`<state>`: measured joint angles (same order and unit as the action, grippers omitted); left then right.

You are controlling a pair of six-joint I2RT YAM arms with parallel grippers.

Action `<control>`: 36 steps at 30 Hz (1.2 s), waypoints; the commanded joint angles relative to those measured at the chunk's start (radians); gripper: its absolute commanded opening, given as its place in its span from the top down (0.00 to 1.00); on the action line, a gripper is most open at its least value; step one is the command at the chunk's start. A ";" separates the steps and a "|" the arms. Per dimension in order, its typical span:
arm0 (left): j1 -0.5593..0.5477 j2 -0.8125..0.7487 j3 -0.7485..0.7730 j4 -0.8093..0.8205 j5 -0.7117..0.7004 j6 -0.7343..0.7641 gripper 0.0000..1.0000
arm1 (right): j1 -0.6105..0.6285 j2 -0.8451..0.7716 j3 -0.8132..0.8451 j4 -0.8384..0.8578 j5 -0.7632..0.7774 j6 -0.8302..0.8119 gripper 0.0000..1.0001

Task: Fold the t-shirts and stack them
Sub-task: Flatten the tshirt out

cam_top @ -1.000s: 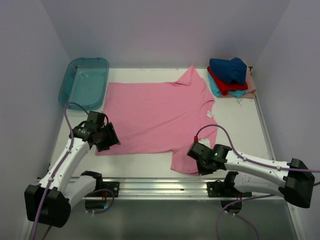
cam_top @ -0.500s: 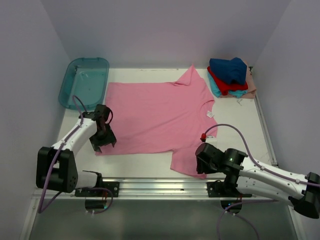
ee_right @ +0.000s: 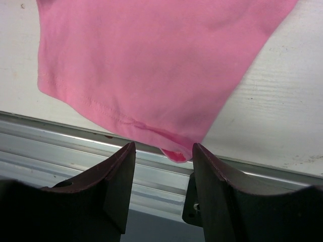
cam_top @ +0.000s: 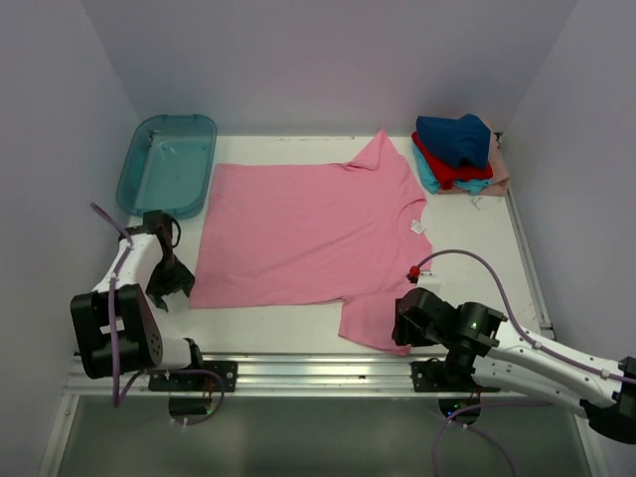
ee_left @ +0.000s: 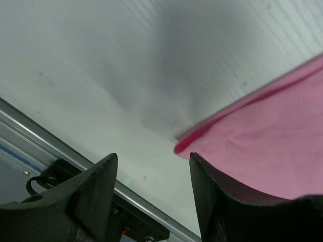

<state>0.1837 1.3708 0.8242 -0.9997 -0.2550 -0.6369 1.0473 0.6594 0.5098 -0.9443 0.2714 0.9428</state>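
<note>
Top external is showing a soft, floppy pink t-shirt [cam_top: 308, 229]; left gripper [ee_left: 152, 160] and right gripper [ee_right: 163, 147] are standing spread, empty; pinching corners seems best.

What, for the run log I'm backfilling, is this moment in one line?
pink t-shirt: spread flat | left tool: open at hem corner, empty | right tool: open at near sleeve, empty

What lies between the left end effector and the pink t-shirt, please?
Only bare table separates left end effector from pink t-shirt, per the left wrist view.
</note>
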 commanded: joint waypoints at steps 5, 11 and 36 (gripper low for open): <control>0.082 0.005 -0.045 0.094 0.108 0.108 0.40 | 0.003 -0.012 -0.005 0.012 0.026 0.014 0.47; 0.080 -0.025 -0.056 0.145 0.181 0.167 0.43 | 0.003 0.002 -0.008 0.012 0.029 0.019 0.48; 0.023 0.168 -0.051 0.191 0.284 0.243 0.93 | 0.003 -0.011 -0.010 0.018 0.020 0.016 0.98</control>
<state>0.2127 1.5284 0.7818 -0.8539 0.0418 -0.4175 1.0473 0.6552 0.5018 -0.9417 0.2710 0.9451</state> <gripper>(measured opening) 0.110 0.038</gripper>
